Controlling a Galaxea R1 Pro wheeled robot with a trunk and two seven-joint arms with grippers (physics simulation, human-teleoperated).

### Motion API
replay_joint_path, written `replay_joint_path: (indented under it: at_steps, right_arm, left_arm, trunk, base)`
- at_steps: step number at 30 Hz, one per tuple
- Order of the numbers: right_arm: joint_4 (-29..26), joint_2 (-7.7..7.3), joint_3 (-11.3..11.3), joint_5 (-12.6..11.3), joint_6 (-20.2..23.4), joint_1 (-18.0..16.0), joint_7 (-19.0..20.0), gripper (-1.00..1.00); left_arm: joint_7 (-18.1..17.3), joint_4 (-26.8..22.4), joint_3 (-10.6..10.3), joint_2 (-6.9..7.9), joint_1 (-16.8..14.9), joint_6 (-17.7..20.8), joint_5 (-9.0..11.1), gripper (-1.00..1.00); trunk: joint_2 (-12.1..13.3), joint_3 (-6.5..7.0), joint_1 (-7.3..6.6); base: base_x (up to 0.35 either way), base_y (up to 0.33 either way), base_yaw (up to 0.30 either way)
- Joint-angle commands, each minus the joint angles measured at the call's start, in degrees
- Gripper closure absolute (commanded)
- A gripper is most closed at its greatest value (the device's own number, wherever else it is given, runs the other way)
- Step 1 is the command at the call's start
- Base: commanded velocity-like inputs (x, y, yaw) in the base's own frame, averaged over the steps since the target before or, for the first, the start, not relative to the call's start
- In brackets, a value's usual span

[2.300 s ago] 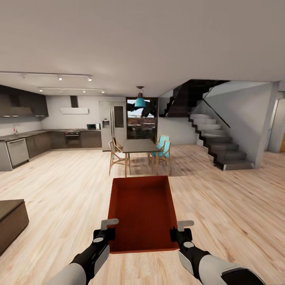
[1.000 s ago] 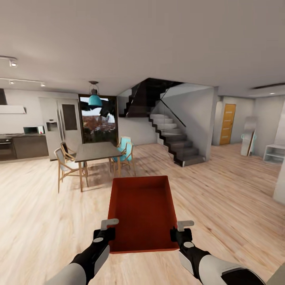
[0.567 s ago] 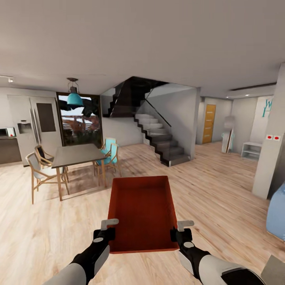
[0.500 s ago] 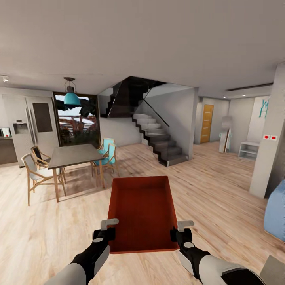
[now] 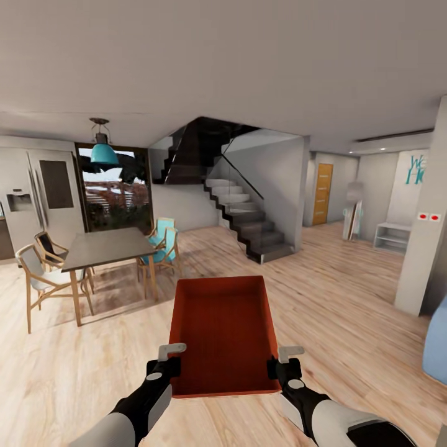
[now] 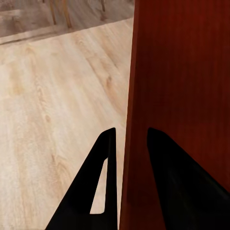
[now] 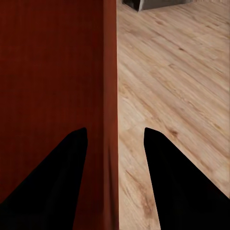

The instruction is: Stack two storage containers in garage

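Note:
One orange-red storage container (image 5: 223, 332), a topless box with low walls, hangs level in front of me above the light wood planks. My left gripper (image 5: 166, 365) is shut on its left wall near the close corner. The right gripper (image 5: 284, 365) is shut on its right wall. In the left wrist view the two black fingers (image 6: 106, 158) straddle the container's wall (image 6: 132, 120). The right wrist view has the right gripper (image 7: 115, 139) astride the other wall (image 7: 110, 86), with wood planks beside it. The garage is out of view.
A dining table (image 5: 102, 247) with wooden and turquoise chairs (image 5: 162, 243) stands ahead left, with a fridge (image 5: 28, 195) behind it. A dark staircase (image 5: 248, 223) rises ahead. To the right are an orange door (image 5: 322, 194), a white shelf (image 5: 391, 237), a white pillar (image 5: 428, 248) and a blue object (image 5: 437, 341).
The camera has swung to the right, so the kitchen slid out at the left and the orange door and pillar came in. The container and both grippers keep their hold.

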Motion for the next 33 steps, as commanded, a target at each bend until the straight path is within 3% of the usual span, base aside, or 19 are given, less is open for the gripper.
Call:
replay_joint_path:
  at_steps: [1,24,33]
  right_arm:
    - [-2.5,0.05,-4.2,1.6,-5.0,-0.1,0.1,1.00]
    - [-2.5,0.05,-4.2,1.6,-5.0,-0.1,0.1,1.00]
    - [-2.5,0.05,-4.2,1.6,-5.0,-0.1,0.1,1.00]
  left_arm:
    - [0.7,0.1,0.2,3.54,0.0,-0.1,0.5,1.00]
    - [0.7,0.1,0.2,3.54,0.0,-0.1,0.6,1.00]
    - [0.7,0.1,0.2,3.54,0.0,-0.1,0.6,1.00]
  trunk:
    - [-0.1,-0.10,0.05]
    - [-0.1,-0.10,0.05]
    - [-0.1,-0.10,0.05]
  base:
    - [0.322,0.000,0.000]
    - [0.322,0.000,-0.002]
    - [0.322,0.000,-0.224]
